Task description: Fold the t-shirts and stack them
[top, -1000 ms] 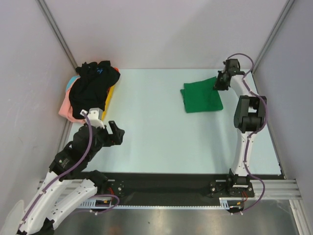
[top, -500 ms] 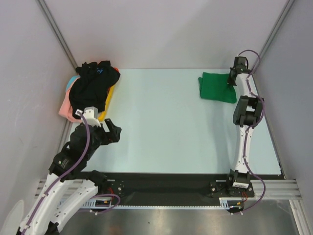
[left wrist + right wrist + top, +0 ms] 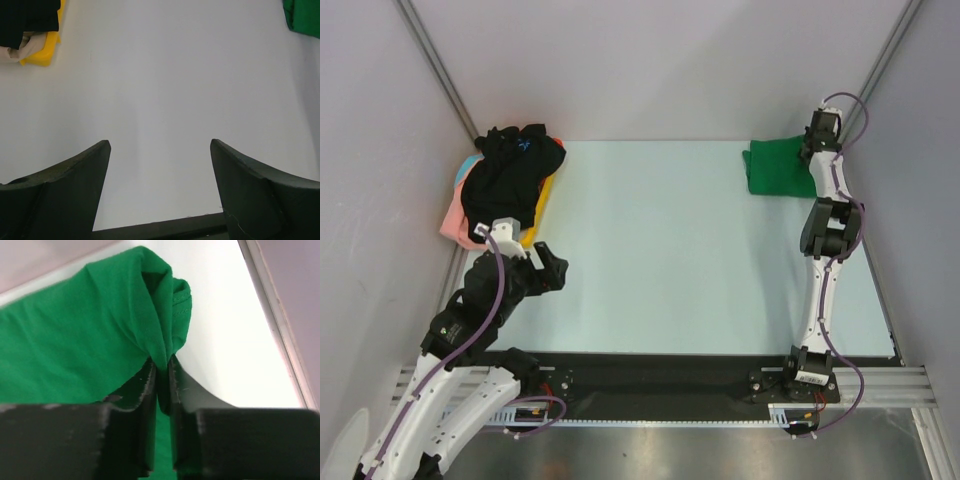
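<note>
Pale table [image 3: 670, 260], seen from above and from both wrists. At its far right corner you see the folded green t-shirt [image 3: 775, 172], a pinch of its edge clamped between the closed fingers of your right gripper [image 3: 161, 367]. Your left gripper [image 3: 160, 145] hangs spread, holding nothing, over bare surface near the left-edge pile [image 3: 460, 215], with the black t-shirt [image 3: 510, 175] on top

My right hand [image 3: 817, 148] meets the folded green t-shirt [image 3: 775, 170] in the far right corner of the surface [image 3: 670, 260]. A black t-shirt [image 3: 510, 175] tops the colored pile [image 3: 455, 215] in the far left corner, with my left hand [image 3: 552, 268] close by.
</note>
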`<state>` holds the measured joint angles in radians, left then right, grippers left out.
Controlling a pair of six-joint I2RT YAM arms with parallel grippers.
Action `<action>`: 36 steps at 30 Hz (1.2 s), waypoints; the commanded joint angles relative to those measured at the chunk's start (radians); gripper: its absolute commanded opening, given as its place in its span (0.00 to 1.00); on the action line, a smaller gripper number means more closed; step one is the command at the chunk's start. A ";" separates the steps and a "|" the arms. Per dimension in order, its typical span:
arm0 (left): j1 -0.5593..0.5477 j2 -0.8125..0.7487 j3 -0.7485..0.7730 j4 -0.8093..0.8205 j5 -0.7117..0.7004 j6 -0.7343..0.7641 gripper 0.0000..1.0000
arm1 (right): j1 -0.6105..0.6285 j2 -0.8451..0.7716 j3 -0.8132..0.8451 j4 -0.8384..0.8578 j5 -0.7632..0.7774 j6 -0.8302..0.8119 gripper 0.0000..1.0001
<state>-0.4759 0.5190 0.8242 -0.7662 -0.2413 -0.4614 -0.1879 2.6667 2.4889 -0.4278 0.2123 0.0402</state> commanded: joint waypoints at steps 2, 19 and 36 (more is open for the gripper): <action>0.008 0.007 -0.005 0.033 0.014 0.017 0.87 | -0.022 -0.010 0.039 0.121 -0.045 0.079 0.22; 0.011 -0.002 -0.007 0.038 0.030 0.023 0.87 | -0.012 -0.410 -0.294 0.132 0.026 0.266 0.88; 0.014 -0.002 -0.008 0.047 0.062 0.030 0.96 | 0.599 -1.261 -1.461 0.395 -0.024 0.354 0.87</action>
<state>-0.4694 0.5205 0.8177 -0.7609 -0.2020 -0.4591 0.3645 1.4849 1.1629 -0.1131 0.1390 0.3626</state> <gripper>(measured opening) 0.962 0.870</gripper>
